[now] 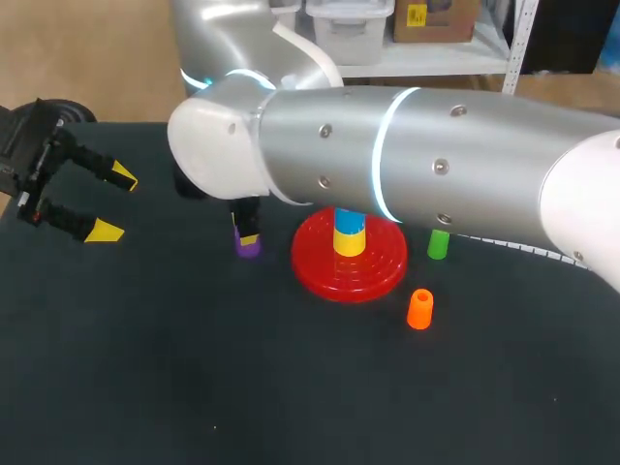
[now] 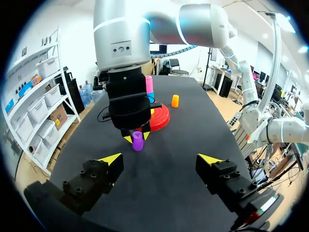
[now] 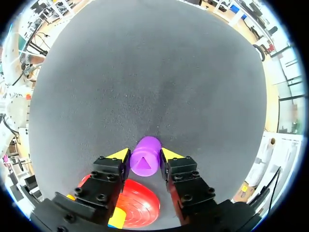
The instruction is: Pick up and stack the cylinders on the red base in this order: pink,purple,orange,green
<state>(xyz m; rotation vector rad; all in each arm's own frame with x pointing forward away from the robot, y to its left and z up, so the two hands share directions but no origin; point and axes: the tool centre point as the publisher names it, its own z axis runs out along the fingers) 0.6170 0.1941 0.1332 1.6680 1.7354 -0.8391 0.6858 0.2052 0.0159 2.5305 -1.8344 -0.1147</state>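
Now — right gripper (image 3: 145, 154) clamps purple cylinder (image 3: 145, 163) just left of red base (image 1: 380, 271), next after pink cylinder (image 2: 148, 83) on it; left gripper (image 1: 113, 203) open, well clear.

Six cylinders share the counter (image 1: 194, 387) with one red base (image 1: 329, 276). One purple cylinder (image 1: 248, 247) sits between the fingers of the right end effector (image 3: 145, 154). One orange cylinder (image 1: 419, 308) and one green cylinder (image 1: 438, 242) lie beyond the base from it. One yellow cylinder (image 1: 349, 242), one blue cylinder (image 1: 349, 223) and one pink cylinder (image 2: 148, 83) are stacked on the base. With the left end effector (image 2: 160, 159), there are two end effectors.
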